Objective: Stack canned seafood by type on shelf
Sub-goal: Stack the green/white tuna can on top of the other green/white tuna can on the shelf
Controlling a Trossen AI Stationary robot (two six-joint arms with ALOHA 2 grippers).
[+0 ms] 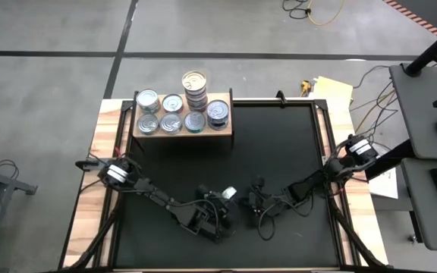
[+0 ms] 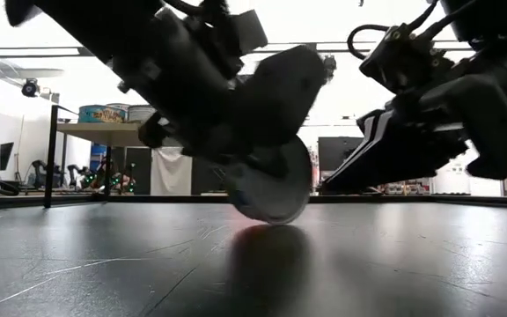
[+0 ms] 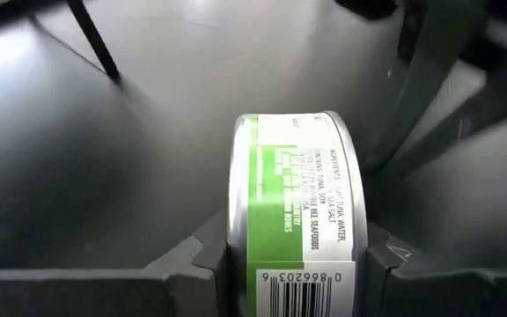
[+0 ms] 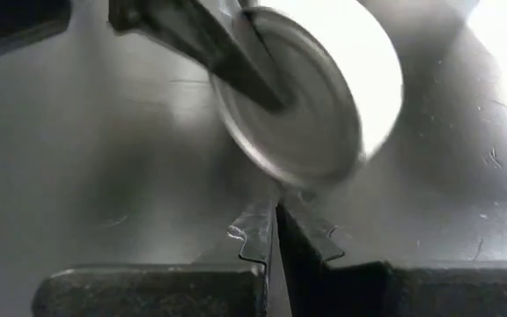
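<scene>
Left gripper (image 1: 228,196): in the lower centre of the high view we see it clamped on a green-labelled can (image 3: 293,211) held on edge, fingers (image 3: 183,264) pressing both flat faces.
Right gripper (image 1: 253,199): just right of it, jaws pressed together, holding nothing.
Shelf (image 1: 226,129): upper centre; we count seven places with cans (image 1: 171,121) on top, one stack (image 1: 195,89) taller.

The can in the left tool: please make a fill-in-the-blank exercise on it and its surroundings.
1. The left tool grips a can whose label is white and ____.
2. This can stands on its ____, touching the black table.
3. The right tool has its fingers ____.

Missing words: green; edge; shut
</scene>
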